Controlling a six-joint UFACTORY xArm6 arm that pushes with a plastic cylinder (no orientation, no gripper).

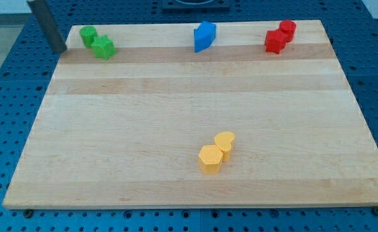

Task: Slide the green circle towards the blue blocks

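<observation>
Green circle [87, 36] just right of my tip [60, 51], no hand, blue blocks [205, 36] close together

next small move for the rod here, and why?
Probably nudge my tip toward the view's right into the green circle. The tip sits just off the board's top-left corner, left of the circle, not touching. The blue blocks lie further right along the top edge. A green star-like block touches the circle's lower right and may get carried along.
</observation>
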